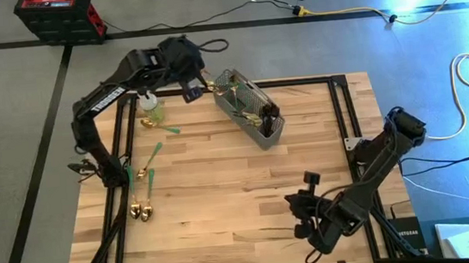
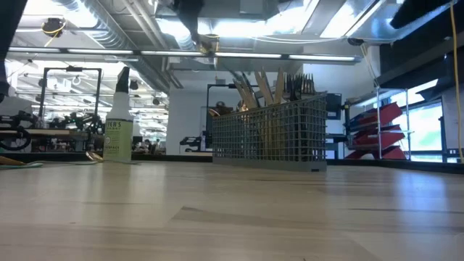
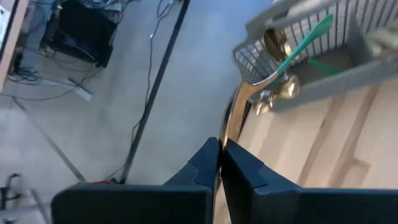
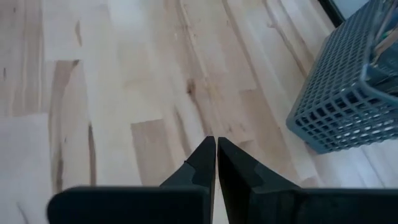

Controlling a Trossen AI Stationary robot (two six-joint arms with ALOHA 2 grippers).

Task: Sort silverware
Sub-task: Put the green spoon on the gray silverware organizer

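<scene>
Fingers (image 3: 219, 163) of the left gripper (image 1: 193, 87) pinched tight on a gold utensil (image 3: 235, 118), bowl end clamped between the pads, green handle reaching toward the back left corner of the caddy (image 1: 250, 108). Held high and by the bowl end, probably so the handle end can drop into a compartment without the gripper fouling the mesh wall. Right gripper (image 4: 216, 163) closed on nothing, parked low over bare wood near the front right of the tabletop (image 1: 250, 199), well clear of the work.

Tabletop: broad open plank in the middle and front, free room for either arm. Black frame rails along the left and right edges, narrowing the approach there.

Caddy: set diagonally toward the back, already bristling with upright handles, among them a green-handled piece (image 3: 305, 40); little slack between them, so a clean vertical entry looks needed. Back corner close to the tabletop edge.

Bottle (image 1: 151, 107): just beside the left arm's path, near the back left; likely to tip on a careless swing.

Loose silverware (image 1: 144, 192): gold spoons and green-handled pieces lying near the left rail, apart from the caddy, not yet sorted.
</scene>
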